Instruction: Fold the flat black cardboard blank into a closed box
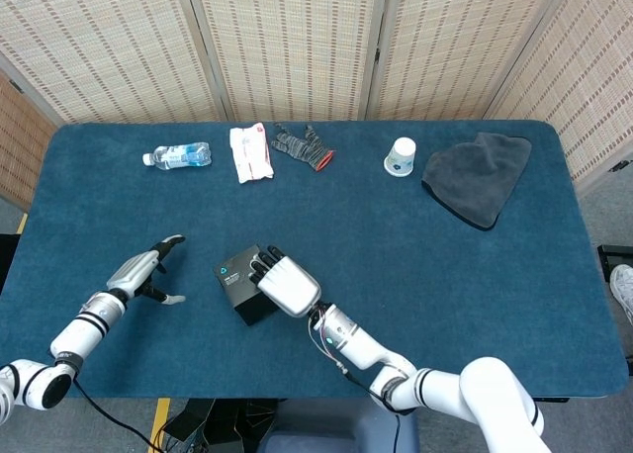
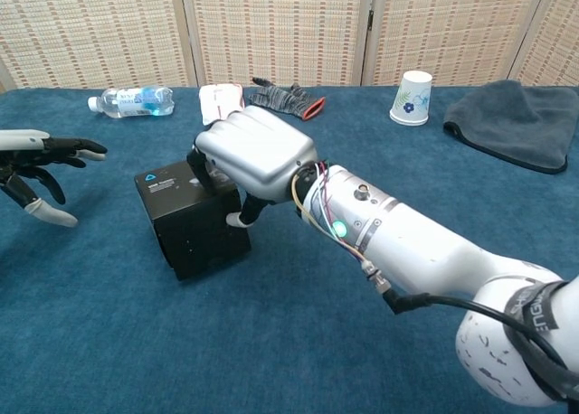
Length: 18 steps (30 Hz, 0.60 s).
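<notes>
Right hand (image 2: 256, 152): fingers curled over top of closed black box (image 2: 188, 217), gripping it. Left hand (image 2: 36, 165): fingers spread, empty, well apart from box.

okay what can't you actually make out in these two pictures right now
- Right part of the black box top: covered by the right hand in both views, so full closure is unconfirmed.
- Left hand: cut by the chest view's left edge.
- Label print on the box, water bottle and paper cup: too small.
</notes>
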Available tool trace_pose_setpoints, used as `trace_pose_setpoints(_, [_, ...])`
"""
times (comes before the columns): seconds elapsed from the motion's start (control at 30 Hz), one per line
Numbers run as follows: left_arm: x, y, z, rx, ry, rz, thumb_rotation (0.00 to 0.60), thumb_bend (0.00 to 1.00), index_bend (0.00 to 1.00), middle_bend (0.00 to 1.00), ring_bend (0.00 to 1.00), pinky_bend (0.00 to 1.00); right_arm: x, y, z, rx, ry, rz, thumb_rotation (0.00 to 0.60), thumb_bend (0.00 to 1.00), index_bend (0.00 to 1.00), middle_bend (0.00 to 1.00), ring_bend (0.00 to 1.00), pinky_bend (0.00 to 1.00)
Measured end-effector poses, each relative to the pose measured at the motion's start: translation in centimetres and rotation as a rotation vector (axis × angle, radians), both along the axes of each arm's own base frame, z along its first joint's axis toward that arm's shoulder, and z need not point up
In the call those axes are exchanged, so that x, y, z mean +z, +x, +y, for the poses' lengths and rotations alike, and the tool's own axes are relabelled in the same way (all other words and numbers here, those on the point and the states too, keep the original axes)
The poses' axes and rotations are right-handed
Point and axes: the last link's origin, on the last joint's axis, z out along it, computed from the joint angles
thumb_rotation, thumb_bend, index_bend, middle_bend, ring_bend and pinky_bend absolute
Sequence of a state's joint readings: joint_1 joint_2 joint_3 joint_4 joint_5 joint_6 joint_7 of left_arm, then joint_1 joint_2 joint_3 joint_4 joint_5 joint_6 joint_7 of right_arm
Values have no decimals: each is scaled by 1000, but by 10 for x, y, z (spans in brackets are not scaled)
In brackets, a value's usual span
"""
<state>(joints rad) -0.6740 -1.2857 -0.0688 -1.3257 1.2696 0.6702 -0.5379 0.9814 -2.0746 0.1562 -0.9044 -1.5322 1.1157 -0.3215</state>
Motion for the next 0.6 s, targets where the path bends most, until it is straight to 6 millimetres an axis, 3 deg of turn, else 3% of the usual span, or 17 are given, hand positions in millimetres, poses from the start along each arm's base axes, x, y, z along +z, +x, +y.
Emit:
trace_pose_setpoints(0.1, [2, 0, 0, 3, 2, -7, 600, 135, 0, 0, 0, 320, -1, 1, 0, -1, -5, -4, 600, 76, 384, 256, 280, 294])
trace_pose_setpoints(0.6, [8, -5, 0, 19, 0, -34, 600, 135, 0, 0, 0, 319, -7, 3, 0, 2, -23, 31, 600, 75, 378, 258, 258, 307])
